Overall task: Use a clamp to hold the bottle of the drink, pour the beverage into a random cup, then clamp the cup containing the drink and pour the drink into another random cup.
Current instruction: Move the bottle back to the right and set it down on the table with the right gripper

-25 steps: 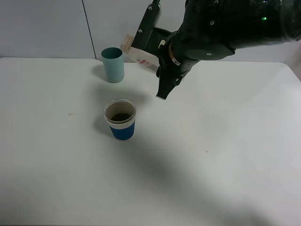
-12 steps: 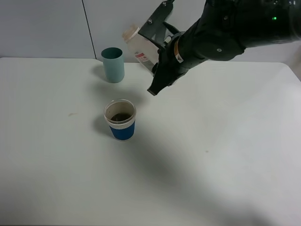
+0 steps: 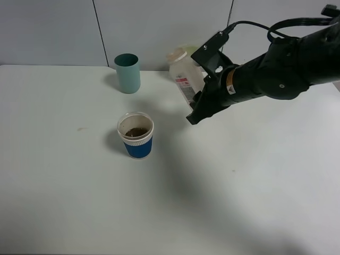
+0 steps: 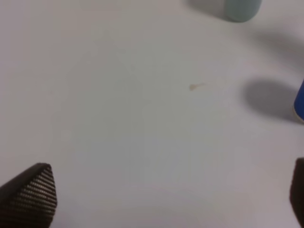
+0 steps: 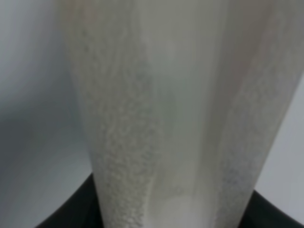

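Note:
The bottle [image 3: 183,75] is held above the table at the back middle, nearly upright with its peach neck leaning left. My right gripper [image 3: 198,87] is shut on the bottle, which fills the right wrist view as a pale blurred body [image 5: 166,118]. The blue cup with a white ribbed band [image 3: 136,136] stands in front and to the left, with brown beverage [image 3: 136,131] in its bottom. The teal tumbler [image 3: 128,73] stands behind it. My left gripper [image 4: 164,199] hangs open over bare table. Only the tumbler's base [image 4: 242,7] and the blue cup's edge [image 4: 300,97] show in its view.
A small brown stain [image 3: 81,128] marks the white table [image 3: 239,202] left of the blue cup, also seen as a stain [image 4: 194,86] in the left wrist view. A pale greenish object [image 3: 190,49] peeks out behind the bottle. The grey wall runs along the back.
My right arm has swung right and lower with the bottle. The bottle has turned from a steep leftward tilt to nearly upright. The cups have not moved.

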Controlling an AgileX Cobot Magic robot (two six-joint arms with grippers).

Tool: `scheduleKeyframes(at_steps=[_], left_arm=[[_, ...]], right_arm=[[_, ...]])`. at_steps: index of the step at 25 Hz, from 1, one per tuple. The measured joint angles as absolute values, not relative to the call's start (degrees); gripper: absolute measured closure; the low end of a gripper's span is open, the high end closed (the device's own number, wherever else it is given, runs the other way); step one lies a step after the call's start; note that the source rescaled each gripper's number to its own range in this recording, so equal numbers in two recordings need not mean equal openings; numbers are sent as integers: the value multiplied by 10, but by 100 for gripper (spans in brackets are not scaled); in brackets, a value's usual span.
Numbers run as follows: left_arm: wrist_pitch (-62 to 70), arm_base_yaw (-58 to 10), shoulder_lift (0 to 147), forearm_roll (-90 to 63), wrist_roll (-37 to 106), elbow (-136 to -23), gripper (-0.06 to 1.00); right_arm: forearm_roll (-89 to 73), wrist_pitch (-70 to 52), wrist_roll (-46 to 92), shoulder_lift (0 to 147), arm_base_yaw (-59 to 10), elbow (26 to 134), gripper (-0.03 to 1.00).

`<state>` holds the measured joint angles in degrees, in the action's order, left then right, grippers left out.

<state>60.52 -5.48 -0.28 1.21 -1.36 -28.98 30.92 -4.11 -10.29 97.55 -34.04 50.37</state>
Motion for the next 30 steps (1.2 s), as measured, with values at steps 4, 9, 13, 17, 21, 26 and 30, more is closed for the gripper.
scheduleKeyframes(at_steps=[4, 9, 13, 17, 21, 26, 30], left_arm=[[605, -55, -3, 12, -14, -290, -6], [605, -55, -3, 12, -14, -290, -6], [605, -55, -3, 12, -14, -290, -6], [605, -55, -3, 12, -14, -290, -6], [605, -55, -3, 12, -14, -290, -6], [605, -55, -3, 12, -14, -290, -6], [605, -55, -3, 12, -14, -290, -6]], right_arm=[[306, -25, -96, 973, -315, 485, 96], [294, 25, -67, 973, -282, 454, 96], [272, 109, -35, 973, -248, 414, 96], [247, 185, -12, 973, -223, 383, 96], [229, 208, 6, 973, -210, 369, 96], [197, 233, 53, 987, -207, 364, 96], [169, 277, 92, 1015, -207, 364, 96]])
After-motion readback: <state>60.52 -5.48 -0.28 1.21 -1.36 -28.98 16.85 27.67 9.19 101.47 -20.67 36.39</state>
